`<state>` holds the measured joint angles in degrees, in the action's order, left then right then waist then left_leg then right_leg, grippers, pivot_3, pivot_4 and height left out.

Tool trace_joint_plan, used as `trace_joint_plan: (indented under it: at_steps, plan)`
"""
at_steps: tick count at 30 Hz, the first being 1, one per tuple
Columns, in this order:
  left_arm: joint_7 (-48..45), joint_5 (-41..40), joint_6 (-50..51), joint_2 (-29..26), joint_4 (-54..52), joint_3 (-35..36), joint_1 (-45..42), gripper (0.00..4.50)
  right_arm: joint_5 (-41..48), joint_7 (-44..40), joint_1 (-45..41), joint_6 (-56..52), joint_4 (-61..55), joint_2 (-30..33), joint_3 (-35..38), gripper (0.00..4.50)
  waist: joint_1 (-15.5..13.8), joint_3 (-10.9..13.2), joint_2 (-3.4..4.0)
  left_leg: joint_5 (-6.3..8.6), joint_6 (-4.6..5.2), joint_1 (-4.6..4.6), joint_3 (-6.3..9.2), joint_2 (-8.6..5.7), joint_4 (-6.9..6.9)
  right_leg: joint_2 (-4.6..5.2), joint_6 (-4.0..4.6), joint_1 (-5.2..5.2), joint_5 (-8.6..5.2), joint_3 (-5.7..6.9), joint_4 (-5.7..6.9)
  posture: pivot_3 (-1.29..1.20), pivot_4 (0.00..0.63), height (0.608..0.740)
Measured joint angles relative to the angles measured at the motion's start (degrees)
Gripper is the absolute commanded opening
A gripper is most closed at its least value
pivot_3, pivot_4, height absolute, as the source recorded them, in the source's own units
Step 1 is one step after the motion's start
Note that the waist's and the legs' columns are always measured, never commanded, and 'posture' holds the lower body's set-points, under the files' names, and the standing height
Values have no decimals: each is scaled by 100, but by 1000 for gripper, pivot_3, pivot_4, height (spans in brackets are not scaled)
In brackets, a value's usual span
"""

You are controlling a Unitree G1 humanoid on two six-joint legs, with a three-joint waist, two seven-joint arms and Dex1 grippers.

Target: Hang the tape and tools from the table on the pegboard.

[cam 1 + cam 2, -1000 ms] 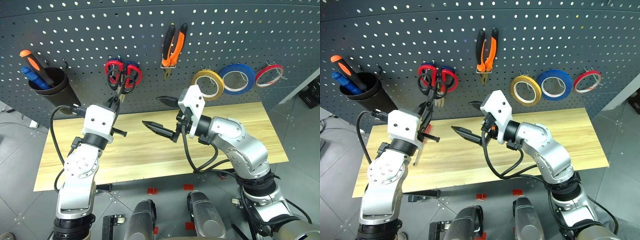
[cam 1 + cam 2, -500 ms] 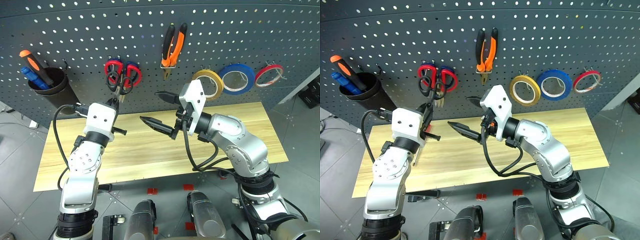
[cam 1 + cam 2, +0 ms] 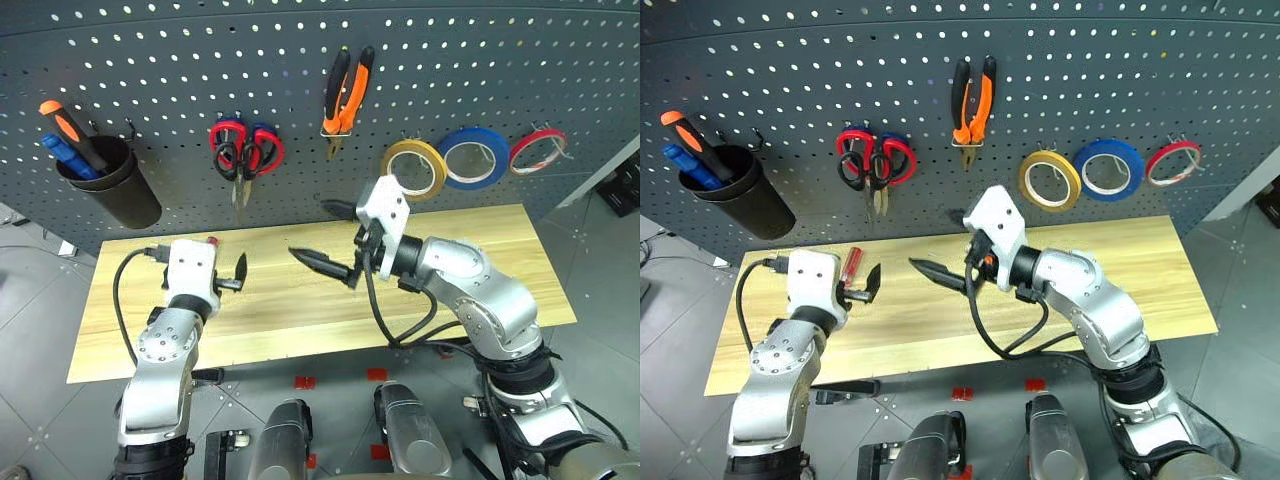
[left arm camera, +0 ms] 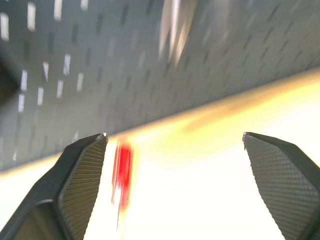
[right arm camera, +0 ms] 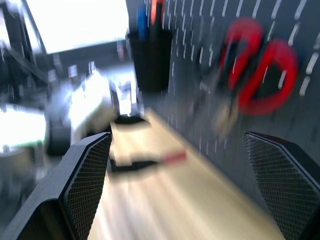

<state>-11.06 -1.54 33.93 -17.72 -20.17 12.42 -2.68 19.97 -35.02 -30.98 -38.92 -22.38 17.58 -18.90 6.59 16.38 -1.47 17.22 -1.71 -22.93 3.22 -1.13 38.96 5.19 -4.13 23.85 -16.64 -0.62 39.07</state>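
Observation:
The pegboard (image 3: pixel 180 60) carries the orange-and-black pliers (image 3: pixel 347 88), the black-handled scissors (image 3: pixel 237 160) hung over a red-handled pair, and the yellowish tape (image 3: pixel 415 166). A red-handled screwdriver (image 3: pixel 852 265) lies on the table (image 3: pixel 490 245) at its left rear. My left gripper (image 4: pixel 174 135) is open low over the table, with the screwdriver (image 4: pixel 122 172) just ahead, close to one finger (image 4: pixel 82 170). Over the table's middle my right gripper (image 3: pixel 308 228) hangs open and empty, pointing left.
A black cup (image 3: pixel 110 185) with orange and blue screwdrivers hangs at the pegboard's left. A blue tape roll (image 3: pixel 472 157) and a thin red roll (image 3: pixel 537 150) hang to the right of the yellowish one. The pegboard rises right behind the table's rear edge.
My left gripper opened, let go of the black scissors, which stay hanging on the pegboard, and dropped down to the table by the screwdriver. The right gripper sank a little.

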Motion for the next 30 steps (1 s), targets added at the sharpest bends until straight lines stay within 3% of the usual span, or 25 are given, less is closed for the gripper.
trace_joint_plan:
  at_steps: [5, 13, 21, 30]
  plan:
    - [-216, -318, 669, -371, 599, 380, -109, 4461, -87, 192, 167, -523, -35, -211, -471, 4500, 2, 2, 0, 0, 0, -1, 1, 6, 0, -7, 0, 6, 0, 0, 4, -152, 311, 740]
    - [-442, -558, 940, -881, 1882, 511, -1097, 4461, -259, 632, -515, -1074, 74, -944, -771, 4500, -15, 53, -13, 1, 2, 0, 3, 5, -1, -6, 8, 11, 4, 0, 2, -166, 382, 740]
    - [-404, -641, 987, -1025, 2896, 573, -1833, 4461, -296, 863, -688, -1600, 123, -1147, -756, 4500, -7, 300, -31, 1, 1, -14, -2, 8, -1, -5, 9, 28, 5, -2, 2, -195, 453, 740]
    - [-284, -663, 1182, -990, 2951, 565, -1800, 4461, -190, 1038, -695, -2247, -328, -1180, -687, 4500, -2, 702, -29, 0, 0, -38, -9, 25, 1, -16, 10, 54, 6, 2, 9, -199, 522, 740]
